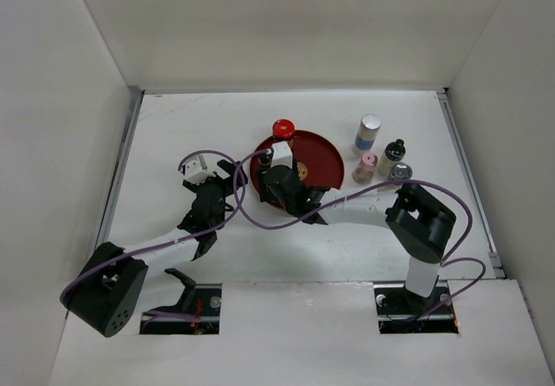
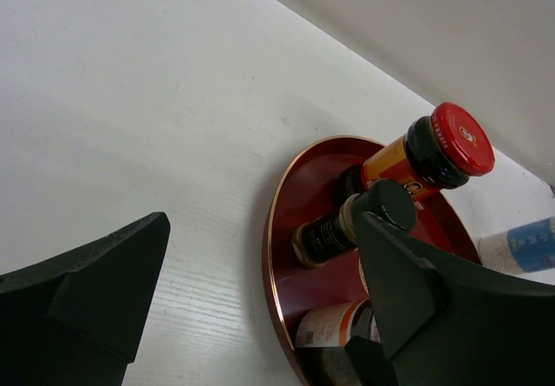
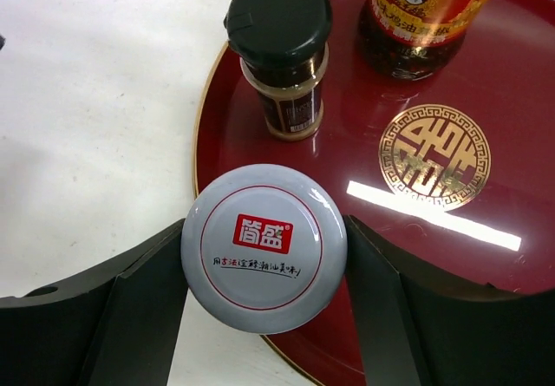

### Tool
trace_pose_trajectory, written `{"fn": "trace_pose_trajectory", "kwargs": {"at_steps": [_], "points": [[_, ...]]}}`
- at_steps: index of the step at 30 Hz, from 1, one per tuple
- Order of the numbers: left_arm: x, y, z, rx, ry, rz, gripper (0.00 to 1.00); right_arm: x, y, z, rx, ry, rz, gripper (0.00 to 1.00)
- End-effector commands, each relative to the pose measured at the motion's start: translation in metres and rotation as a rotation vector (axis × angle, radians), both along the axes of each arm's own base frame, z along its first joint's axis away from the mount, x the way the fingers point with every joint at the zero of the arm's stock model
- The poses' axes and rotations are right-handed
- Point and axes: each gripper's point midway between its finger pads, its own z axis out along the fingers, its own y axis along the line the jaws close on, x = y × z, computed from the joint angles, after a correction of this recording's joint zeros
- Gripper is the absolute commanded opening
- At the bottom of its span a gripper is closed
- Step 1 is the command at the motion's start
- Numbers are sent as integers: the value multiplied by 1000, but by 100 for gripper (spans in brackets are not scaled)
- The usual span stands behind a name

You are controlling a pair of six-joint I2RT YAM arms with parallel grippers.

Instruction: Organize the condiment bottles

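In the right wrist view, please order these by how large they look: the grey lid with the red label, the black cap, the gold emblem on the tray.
1. grey lid: clearly largest, though it is nearest the camera.
2. black cap and gold emblem: they look about equal, so I do not rank them.

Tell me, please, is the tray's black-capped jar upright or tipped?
Upright: the black-capped jar stands on its base on the red tray.

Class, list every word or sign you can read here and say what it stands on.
"简盛", white on red: grey jar lid.
Handwritten line beneath it: too small to read.
On the tray, gold emblem: ornament, no words.
Labels of red-capped jar and black-capped jar: unreadable.
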Motion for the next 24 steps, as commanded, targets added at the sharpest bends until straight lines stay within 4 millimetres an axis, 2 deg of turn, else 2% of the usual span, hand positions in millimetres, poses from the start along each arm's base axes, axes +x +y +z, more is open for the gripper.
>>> {"fn": "trace_pose_trajectory", "kwargs": {"at_steps": [1,4,8,10,13,15,16,19,20,21,22,23,24], "points": [[0,0,15,-42,-54,-2,89,12,24,56,153,-108,-9,80],[0,0,14,-41,-52,-2,89,5,12,62,151,-110,-16,88],[0,-1,14,-42,-52,-7,89,-4,-22,82,178,-124,-43,93],[0,-1,15,-42,-53,-5,89,-3,-48,98,205,-149,-81,94],[0,0,15,-43,-55,-5,89,17,-96,118,225,-194,-184,93],[0,0,15,-43,-55,-5,89,37,-133,125,222,-216,-272,85],[0,0,15,-43,-55,-5,89,48,-151,128,211,-227,-317,75],[-1,0,15,-44,-56,-5,89,79,-206,138,157,-258,-459,35],[-1,1,15,-44,-56,-4,89,88,-224,140,133,-262,-504,29],[-1,1,15,-44,-56,-4,89,94,-236,142,114,-265,-534,27],[-1,1,15,-44,-56,-4,89,104,-257,144,81,-265,-580,29],[0,0,15,-43,-55,-4,89,110,-265,144,64,-259,-597,33],[0,0,15,-42,-54,-4,89,117,-278,144,39,-254,-619,43]]}}
